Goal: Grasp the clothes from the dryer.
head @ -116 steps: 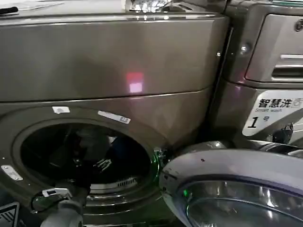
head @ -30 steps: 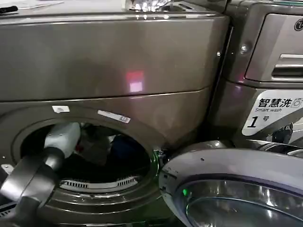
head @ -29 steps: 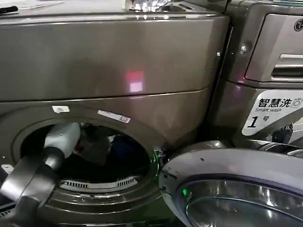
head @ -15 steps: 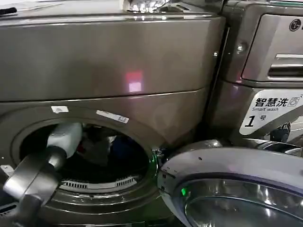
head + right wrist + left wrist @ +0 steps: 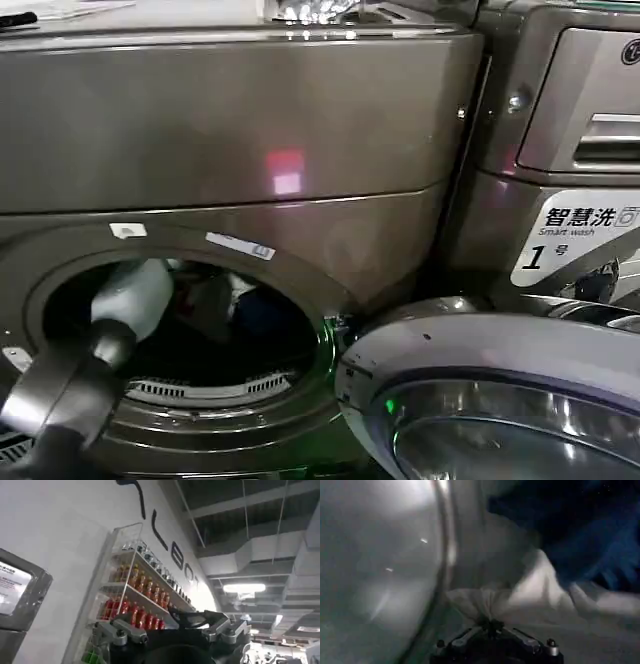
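left tool [image 5: 491, 626] pinching clothes [image 5: 530, 592], seemingly | inside dryer [image 5: 230, 150] | open door [image 5: 500, 390] alongside

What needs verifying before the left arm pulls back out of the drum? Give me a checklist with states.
1. Left gripper shut on the white fabric garment: ok.
2. Dark navy fabric garment also in the grip: not ok, it lies farther in.
3. Grey-rimmed round glass door swung open, off the porthole: ok.
4. Fabric free of the drum wall of the large bronze-grey dryer: cannot tell.
5. Right gripper away from the dryer, aimed upward: ok.
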